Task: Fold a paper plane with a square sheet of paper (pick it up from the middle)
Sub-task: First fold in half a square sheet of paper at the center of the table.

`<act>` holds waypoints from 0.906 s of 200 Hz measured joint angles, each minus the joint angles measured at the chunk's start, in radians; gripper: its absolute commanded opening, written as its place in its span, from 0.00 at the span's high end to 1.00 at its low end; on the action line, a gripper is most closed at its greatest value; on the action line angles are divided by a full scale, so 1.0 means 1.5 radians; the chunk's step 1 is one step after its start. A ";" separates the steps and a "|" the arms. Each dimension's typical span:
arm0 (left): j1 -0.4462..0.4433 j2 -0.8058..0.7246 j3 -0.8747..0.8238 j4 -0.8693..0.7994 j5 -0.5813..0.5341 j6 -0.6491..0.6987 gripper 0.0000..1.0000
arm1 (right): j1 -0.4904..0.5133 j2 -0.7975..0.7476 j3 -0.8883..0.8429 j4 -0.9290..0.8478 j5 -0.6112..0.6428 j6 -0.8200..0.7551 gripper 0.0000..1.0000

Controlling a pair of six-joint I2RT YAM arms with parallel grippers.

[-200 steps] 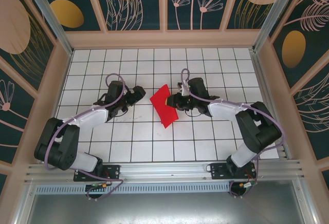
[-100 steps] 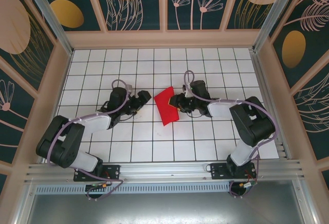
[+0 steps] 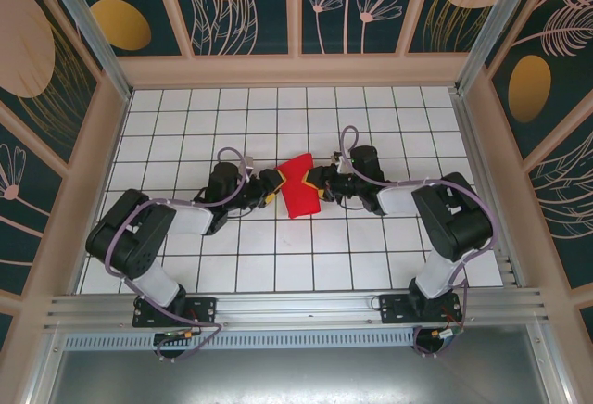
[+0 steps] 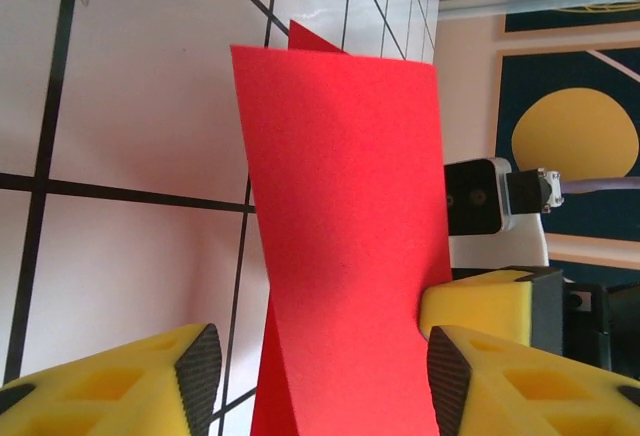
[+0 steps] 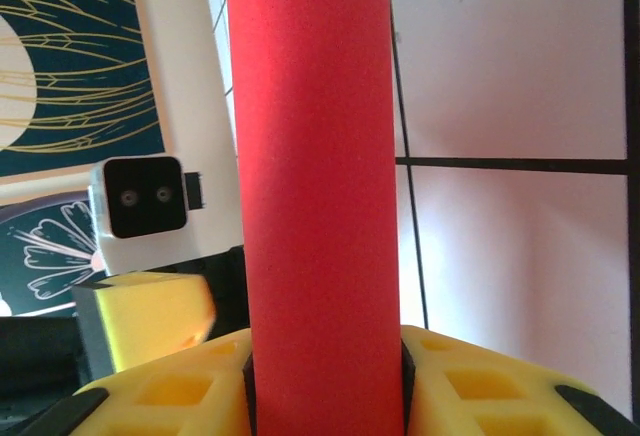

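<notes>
Early in the task: square sheet of paper (image 3: 298,187) raised over the middle of the table (image 3: 371,256), bowed but not visibly creased, clenched in the right gripper (image 3: 316,182), left gripper (image 3: 271,185) spread open around its left edge, all plane folds apparently remaining.

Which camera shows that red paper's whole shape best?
Top external view: the whole red paper shows, outline and curl alike. Left wrist crops its broad face; right wrist shows a strip between yellow fingers.
</notes>
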 measured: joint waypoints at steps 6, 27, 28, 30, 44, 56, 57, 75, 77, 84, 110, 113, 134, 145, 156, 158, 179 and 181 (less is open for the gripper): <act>0.000 0.003 0.000 0.007 0.002 -0.005 0.48 | 0.000 0.002 -0.001 0.007 -0.003 0.007 0.62; 0.000 0.010 0.000 0.040 0.007 -0.019 0.58 | -0.001 0.010 -0.005 0.028 -0.010 0.024 0.61; 0.000 0.011 0.000 0.042 0.008 -0.019 0.59 | -0.001 0.010 -0.005 0.028 -0.010 0.024 0.61; 0.000 0.012 0.000 0.046 0.009 -0.022 0.60 | -0.001 0.011 -0.006 0.029 -0.010 0.025 0.61; 0.000 0.019 0.000 0.071 0.013 -0.033 0.68 | -0.001 0.015 -0.008 0.032 -0.013 0.029 0.61; 0.000 0.025 0.000 0.088 0.014 -0.037 0.75 | -0.001 0.019 -0.008 0.032 -0.014 0.030 0.60; 0.000 0.027 0.000 0.089 0.014 -0.040 0.76 | -0.001 0.019 -0.008 0.032 -0.014 0.030 0.59; 0.000 0.033 0.000 0.104 0.014 -0.042 0.86 | -0.001 0.020 -0.008 0.028 -0.014 0.029 0.58; 0.000 0.034 0.000 0.105 0.014 -0.045 0.86 | -0.001 0.020 -0.008 0.027 -0.013 0.028 0.58; 0.000 0.034 0.000 0.108 0.014 -0.045 0.90 | -0.001 0.020 -0.008 0.024 -0.013 0.027 0.57; 0.000 0.047 0.002 0.122 0.014 -0.042 1.00 | -0.001 0.020 -0.008 0.001 -0.007 0.015 0.46; 0.000 0.049 0.002 0.121 0.013 -0.040 1.00 | -0.001 0.020 -0.008 -0.006 -0.004 0.010 0.43; -0.001 0.059 0.010 0.106 0.014 -0.032 1.00 | -0.002 0.019 -0.004 -0.066 0.018 -0.033 0.28; -0.003 0.064 0.023 0.088 0.013 -0.022 1.00 | -0.003 0.017 0.003 -0.111 0.037 -0.060 0.21; -0.007 0.070 0.037 0.073 0.014 -0.014 1.00 | -0.005 0.009 0.009 -0.146 0.048 -0.089 0.18; -0.008 0.072 0.040 0.071 0.014 -0.012 1.00 | -0.005 0.007 0.010 -0.154 0.052 -0.094 0.17; -0.014 0.085 0.064 0.051 0.017 -0.001 1.00 | -0.013 -0.025 0.017 -0.208 0.085 -0.135 0.13; -0.014 0.086 0.066 0.049 0.017 0.001 1.00 | -0.015 -0.028 0.017 -0.213 0.089 -0.137 0.13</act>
